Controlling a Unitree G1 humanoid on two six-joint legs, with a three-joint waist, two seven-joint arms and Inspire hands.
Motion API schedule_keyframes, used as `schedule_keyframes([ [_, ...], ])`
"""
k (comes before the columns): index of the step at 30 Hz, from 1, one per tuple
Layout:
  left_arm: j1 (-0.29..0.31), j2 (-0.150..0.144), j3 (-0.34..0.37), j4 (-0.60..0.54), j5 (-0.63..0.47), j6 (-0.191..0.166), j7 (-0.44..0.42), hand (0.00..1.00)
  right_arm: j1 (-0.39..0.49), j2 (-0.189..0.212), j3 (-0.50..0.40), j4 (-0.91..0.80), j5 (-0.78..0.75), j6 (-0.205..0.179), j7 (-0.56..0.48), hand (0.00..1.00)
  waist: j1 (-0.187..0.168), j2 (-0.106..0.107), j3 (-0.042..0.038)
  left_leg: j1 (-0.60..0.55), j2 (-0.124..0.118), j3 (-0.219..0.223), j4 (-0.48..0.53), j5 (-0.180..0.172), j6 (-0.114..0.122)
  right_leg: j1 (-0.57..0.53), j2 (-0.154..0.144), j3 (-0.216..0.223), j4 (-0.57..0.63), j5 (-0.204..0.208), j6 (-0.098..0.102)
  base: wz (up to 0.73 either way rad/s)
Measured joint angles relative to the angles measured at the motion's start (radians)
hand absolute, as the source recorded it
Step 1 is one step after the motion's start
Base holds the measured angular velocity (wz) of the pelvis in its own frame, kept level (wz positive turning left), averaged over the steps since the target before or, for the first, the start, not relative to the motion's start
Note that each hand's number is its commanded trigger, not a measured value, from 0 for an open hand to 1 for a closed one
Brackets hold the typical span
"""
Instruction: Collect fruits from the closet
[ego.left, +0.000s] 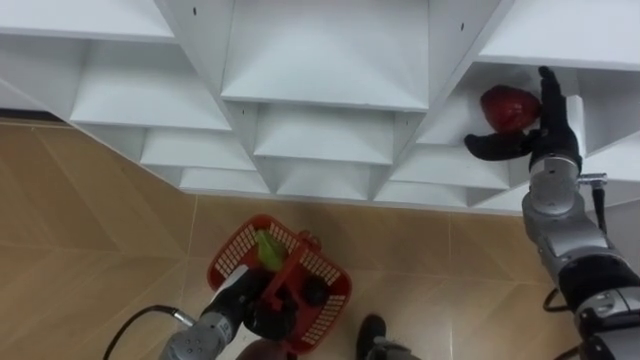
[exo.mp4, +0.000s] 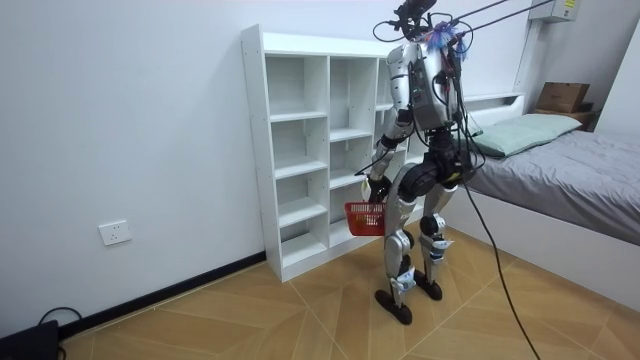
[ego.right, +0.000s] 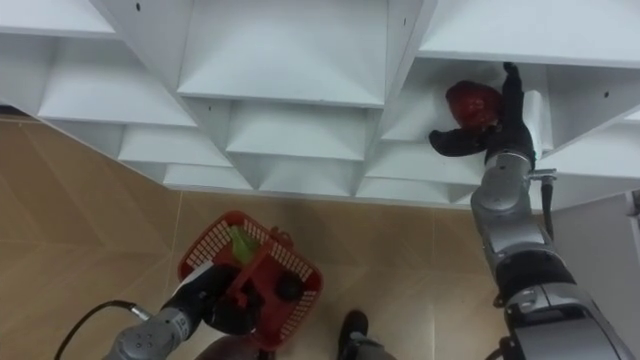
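White closet shelf (ego.left: 440, 125) carries the red fruit (ego.left: 508, 108), sitting betw. our right hand's (ego.left: 555, 130) straight fingers (ego.left: 551, 92) & thumb, unclasped; prob. firm, light, slick, so we'd cup its middle; our left hand (ego.left: 240, 288) curls round the basket (ego.left: 232, 248) handle

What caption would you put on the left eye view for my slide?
Open right hand beside a red fruit in the white shelf unit; left hand holds a red basket below.

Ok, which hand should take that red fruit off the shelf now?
Right. The right hand is up in the shelf compartment, fingers straight beside the red fruit; the left hand is low, holding the red basket.
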Motion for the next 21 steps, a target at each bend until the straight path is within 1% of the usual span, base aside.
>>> schedule_keyframes([
  [7, 0.006, 0.000, 0.000, -0.017, 0.009, 0.007, -0.008, 1.00, 0.000, -0.001, 0.000, 0.000, -0.017, 0.000, 0.000, 0.00, 0.001, 0.000, -0.0001, 0.000, 0.000, 0.000, 0.000, 0.000, 0.000, 0.000, 0.000, -0.002, 0.001, 0.000, 0.000, 0.00],
  [9, 0.006, 0.001, 0.001, -0.020, 0.009, 0.016, -0.020, 1.00, 0.000, -0.002, 0.000, 0.000, -0.017, 0.001, 0.000, 0.00, 0.001, 0.000, -0.0002, -0.001, 0.000, 0.000, 0.000, 0.000, 0.000, 0.000, 0.000, -0.002, 0.001, 0.000, 0.000, 0.00],
  [10, 0.006, 0.001, 0.001, -0.022, 0.009, 0.019, -0.022, 1.00, 0.000, -0.002, 0.000, 0.000, -0.017, 0.001, 0.000, 0.10, 0.001, 0.000, -0.0002, -0.001, 0.000, 0.000, 0.000, 0.000, 0.000, 0.000, 0.000, -0.002, 0.001, 0.000, 0.000, 0.00],
  [11, 0.008, 0.000, 0.001, -0.026, 0.009, 0.021, -0.024, 1.00, 0.000, -0.003, 0.000, 0.000, -0.017, 0.004, 0.000, 0.62, 0.001, 0.000, -0.0003, -0.001, 0.000, 0.000, 0.000, 0.000, 0.000, 0.000, 0.000, -0.002, 0.001, 0.000, 0.000, 0.00],
  [12, 0.008, 0.001, 0.001, -0.029, 0.009, 0.022, -0.024, 1.00, -0.001, -0.003, 0.000, 0.000, -0.017, 0.007, 0.000, 0.76, 0.001, 0.000, -0.0004, -0.001, 0.000, 0.000, 0.000, 0.000, 0.000, 0.000, 0.000, -0.002, 0.001, 0.000, 0.000, 0.00],
  [13, 0.009, 0.001, 0.001, -0.032, 0.009, 0.023, -0.026, 1.00, -0.001, -0.003, 0.000, 0.000, -0.017, 0.009, 0.000, 1.00, 0.001, -0.001, -0.0005, -0.001, 0.000, 0.000, 0.001, 0.000, 0.000, 0.000, 0.000, -0.002, 0.001, 0.000, 0.000, 0.00],
  [16, 0.010, 0.001, 0.001, -0.035, 0.008, 0.026, -0.032, 1.00, -0.001, -0.007, 0.000, 0.000, -0.025, 0.010, -0.005, 1.00, 0.001, -0.001, -0.0006, 0.000, 0.000, 0.000, 0.002, 0.001, 0.000, 0.000, -0.001, -0.002, 0.003, 0.000, 0.000, 0.00],
  [18, 0.010, 0.001, 0.001, -0.035, 0.008, 0.027, -0.038, 1.00, -0.006, -0.026, 0.000, 0.000, -0.038, 0.014, -0.009, 1.00, 0.001, -0.001, -0.0008, 0.000, 0.000, 0.000, 0.003, 0.001, 0.001, 0.000, -0.001, -0.002, 0.004, 0.000, 0.000, 0.00],
  [21, 0.009, 0.001, 0.000, -0.035, 0.007, 0.027, -0.041, 1.00, -0.011, -0.033, 0.001, 0.000, -0.040, 0.020, -0.009, 1.00, 0.001, -0.001, -0.0011, 0.000, 0.000, 0.001, 0.004, 0.002, 0.000, 0.000, -0.001, -0.002, 0.006, 0.001, -0.001, 0.00],
])
